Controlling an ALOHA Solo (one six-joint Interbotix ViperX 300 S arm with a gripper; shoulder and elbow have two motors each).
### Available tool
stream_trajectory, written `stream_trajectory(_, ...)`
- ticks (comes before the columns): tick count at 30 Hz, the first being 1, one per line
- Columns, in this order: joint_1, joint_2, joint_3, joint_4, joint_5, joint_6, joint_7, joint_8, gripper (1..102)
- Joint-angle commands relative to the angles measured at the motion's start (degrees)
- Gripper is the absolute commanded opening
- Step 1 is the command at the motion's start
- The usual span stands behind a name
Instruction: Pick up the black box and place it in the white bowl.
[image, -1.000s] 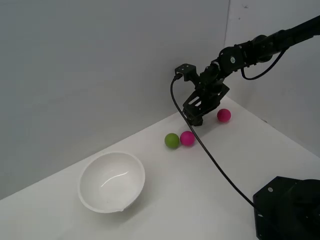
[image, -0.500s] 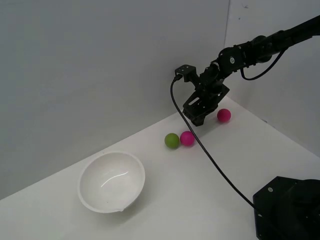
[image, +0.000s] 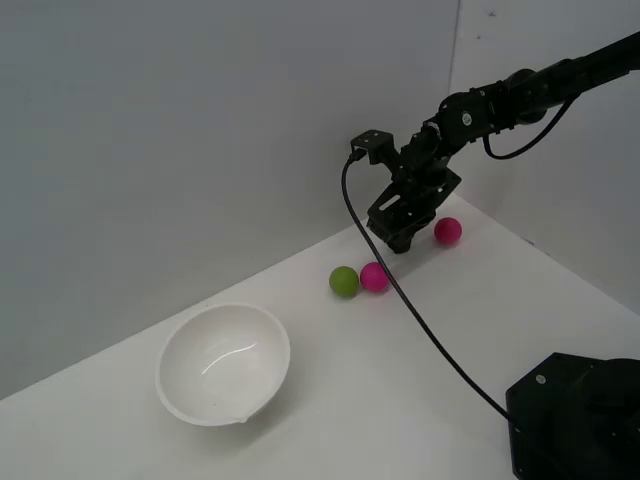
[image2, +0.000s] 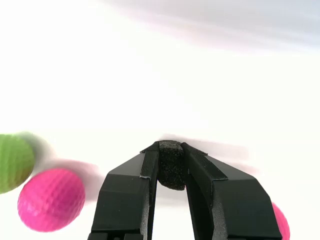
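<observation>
Now gripper (image: 397, 243) slightly higher, black box (image2: 171, 167) clamped, lifted

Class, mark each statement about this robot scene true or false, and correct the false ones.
1. The gripper is shut on the black box. True.
2. The white bowl holds a ball. False: nothing shows inside it.
3. The green ball touches a pink ball. True.
4. There are three pink balls on the table. False: two, the second apart from the pair.
5. The gripper hangs over the bowl. False: it is near the balls, away from the bowl.
</observation>
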Motion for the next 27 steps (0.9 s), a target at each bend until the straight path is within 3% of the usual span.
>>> stream_trajectory(1, 0.9, 3.3, 3.5, -0.1, -0.5, -0.4, 1.2, 0.1, 3)
stream_trajectory(27, 1.8, 22.5, 22.8, -0.1, -0.4, -0.2, 7.0, 0.1, 3)
